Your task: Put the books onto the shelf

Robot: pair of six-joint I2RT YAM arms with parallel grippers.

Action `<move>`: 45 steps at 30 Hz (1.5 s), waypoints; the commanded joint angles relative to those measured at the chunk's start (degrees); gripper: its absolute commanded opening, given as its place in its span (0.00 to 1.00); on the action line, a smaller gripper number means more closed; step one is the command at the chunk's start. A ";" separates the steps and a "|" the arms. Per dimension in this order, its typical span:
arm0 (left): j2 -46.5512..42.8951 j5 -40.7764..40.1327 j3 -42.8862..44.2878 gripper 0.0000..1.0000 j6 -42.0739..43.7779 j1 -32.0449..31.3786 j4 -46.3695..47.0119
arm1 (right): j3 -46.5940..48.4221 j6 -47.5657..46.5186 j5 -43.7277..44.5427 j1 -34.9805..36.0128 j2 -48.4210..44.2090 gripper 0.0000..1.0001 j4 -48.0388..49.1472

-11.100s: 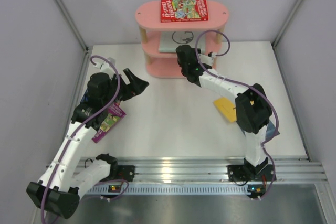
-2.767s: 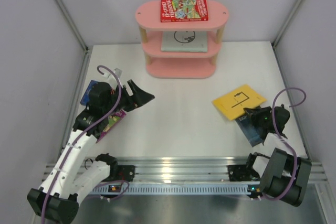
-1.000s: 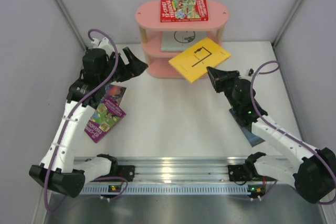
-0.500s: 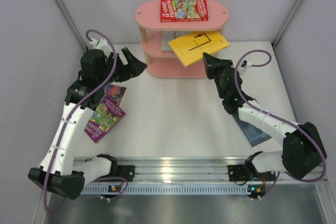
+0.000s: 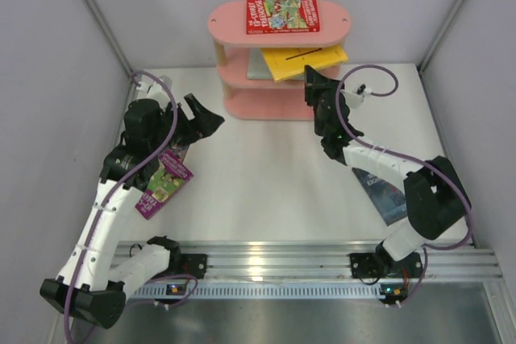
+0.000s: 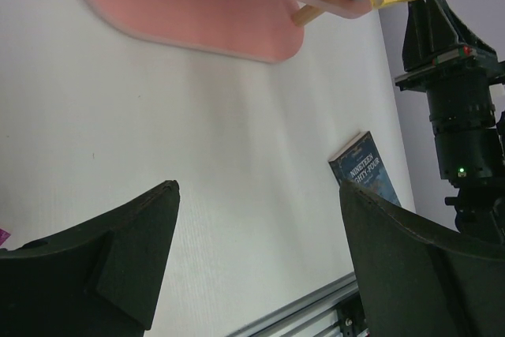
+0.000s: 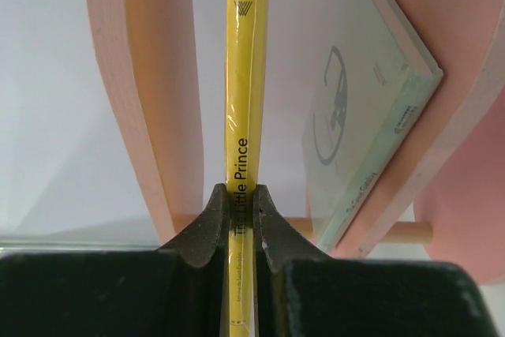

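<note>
Yellow book [image 5: 302, 60], upper middle, is pinched by R gripper [image 7: 241, 195]; L gripper [image 5: 203, 113] is seen open, empty. Book should be kept flat & slid deep onto the shelf [image 5: 230, 22].

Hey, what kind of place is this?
Probably a robot test booth in a lab: two robot arms bolted to a metal rail, plain walls closing in a white table, a pink shelf as prop.

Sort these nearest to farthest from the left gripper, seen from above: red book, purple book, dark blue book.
From the left gripper:
1. purple book, by its arm.
2. red book, atop the shelf.
3. dark blue book, far right.
</note>
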 commanded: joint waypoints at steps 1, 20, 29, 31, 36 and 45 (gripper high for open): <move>-1.89 -0.58 -1.63 0.87 -1.15 0.35 4.44 | 7.78 1.54 5.09 1.75 1.64 0.00 10.79; -4.61 -3.04 -3.21 0.87 -1.15 0.26 3.91 | 24.47 11.99 18.54 6.05 15.96 0.00 -5.54; -5.67 -3.22 -4.09 0.87 -1.06 0.26 4.00 | 30.89 12.43 21.44 6.76 19.22 0.00 -14.59; -6.02 -3.31 -4.18 0.87 -1.06 0.26 3.91 | 31.95 13.13 21.97 6.93 19.75 0.00 -16.10; -6.55 -3.48 -4.80 0.87 -0.80 0.26 3.65 | 35.29 16.03 22.94 7.64 21.59 0.00 -21.37; -6.99 -4.10 -4.89 0.87 -0.44 0.09 3.47 | 40.83 18.50 24.00 8.16 23.53 0.00 -30.16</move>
